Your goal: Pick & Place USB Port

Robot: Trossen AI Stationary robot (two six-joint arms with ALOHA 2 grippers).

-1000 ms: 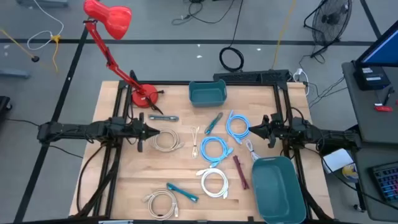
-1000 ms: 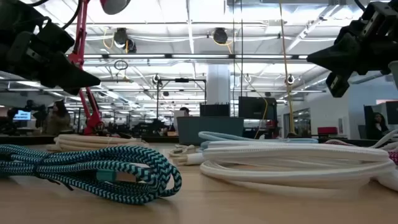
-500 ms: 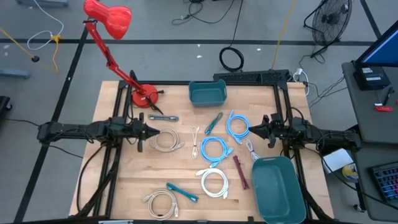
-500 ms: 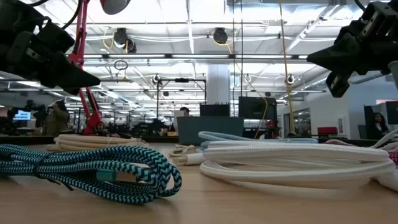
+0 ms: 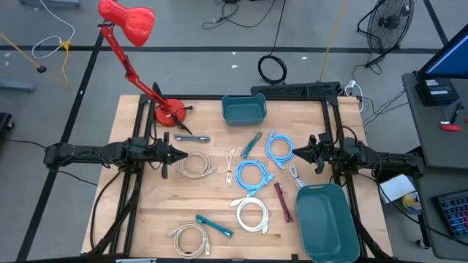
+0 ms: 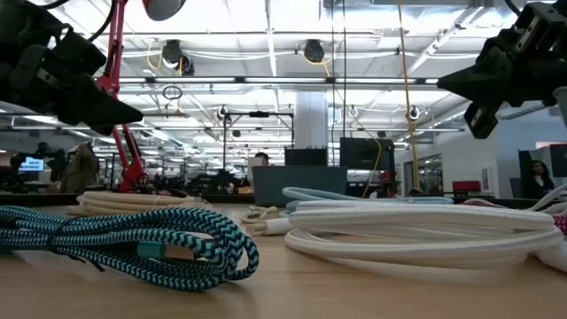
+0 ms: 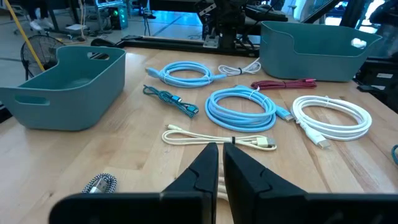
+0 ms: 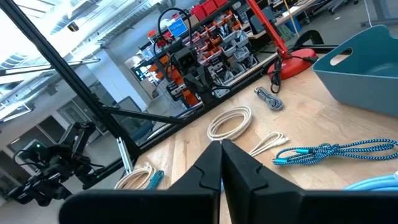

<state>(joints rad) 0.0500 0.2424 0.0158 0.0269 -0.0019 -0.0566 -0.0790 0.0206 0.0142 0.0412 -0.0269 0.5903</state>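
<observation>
Front teal bin (image 5: pixel 327 223) cut off by the lower edge; connector types on the coiled cables too small to tell.

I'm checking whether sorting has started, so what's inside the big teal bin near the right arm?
The big teal bin shows only its bare teal floor from above; no cable lies in it. Nothing covers its inside.

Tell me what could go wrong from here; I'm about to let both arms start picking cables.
1. One light blue coiled cable lies touching the white coiled cable, so lifting one may drag its neighbour.
2. Both the left gripper and right gripper are shut; descending like that would push cables aside.
3. The large teal plastic bin sits near the right arm, risking a bump.
</observation>
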